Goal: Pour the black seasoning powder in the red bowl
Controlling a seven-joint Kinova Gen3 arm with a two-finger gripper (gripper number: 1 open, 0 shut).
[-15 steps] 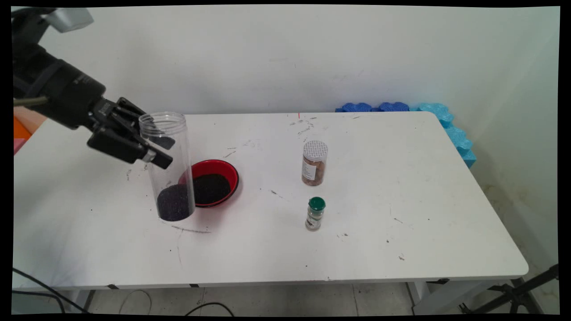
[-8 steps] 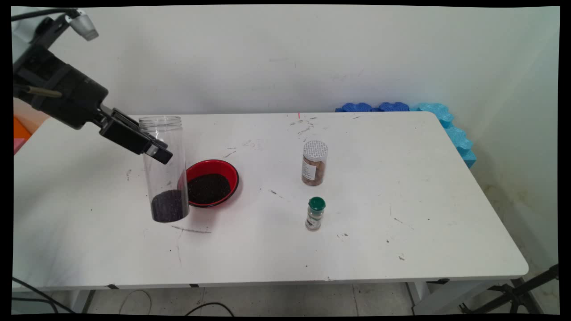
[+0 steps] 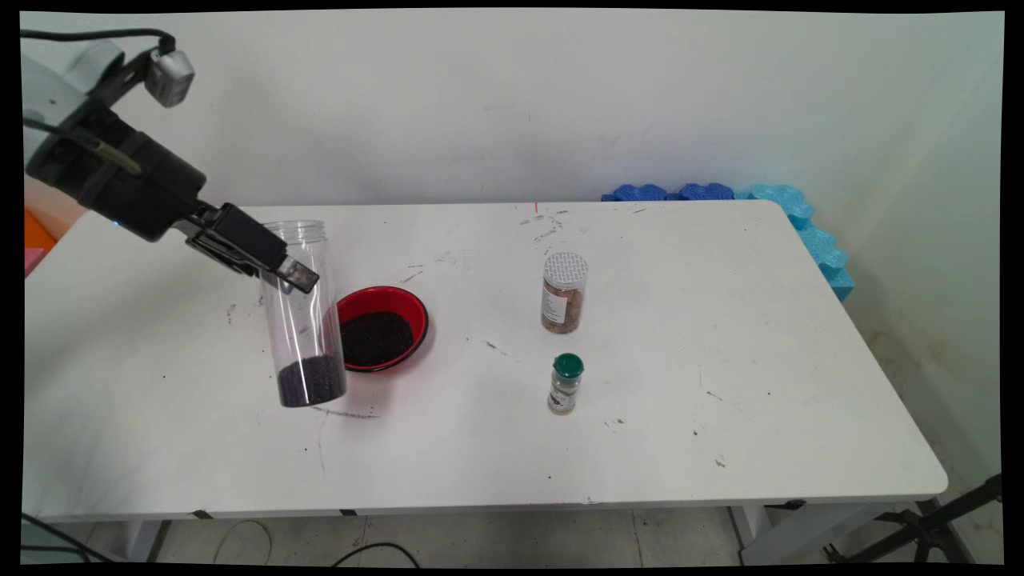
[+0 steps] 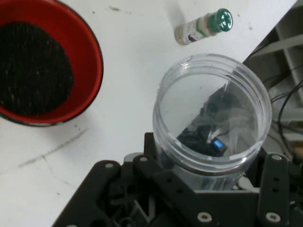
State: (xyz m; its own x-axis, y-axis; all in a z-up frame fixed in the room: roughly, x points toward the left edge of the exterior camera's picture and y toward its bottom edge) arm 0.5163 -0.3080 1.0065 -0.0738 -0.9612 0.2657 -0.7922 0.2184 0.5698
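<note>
Tool (image 3: 276, 264) grips tilted clear jar (image 3: 302, 320) holding dark grains.

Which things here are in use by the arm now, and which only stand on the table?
In use: black two-finger gripper; tall clear plastic jar with dark grains, held tilted; red bowl of dark grains beside it.

Standing apart: brown-filled jar; small green-capped bottle.

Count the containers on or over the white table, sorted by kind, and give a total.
Clear open jar with dark grains, held in the gripper: 1
Red bowl of dark grains: 1
Lidded spice jars: 2, the silver-capped jar and the green-capped bottle
Total: 4
</note>
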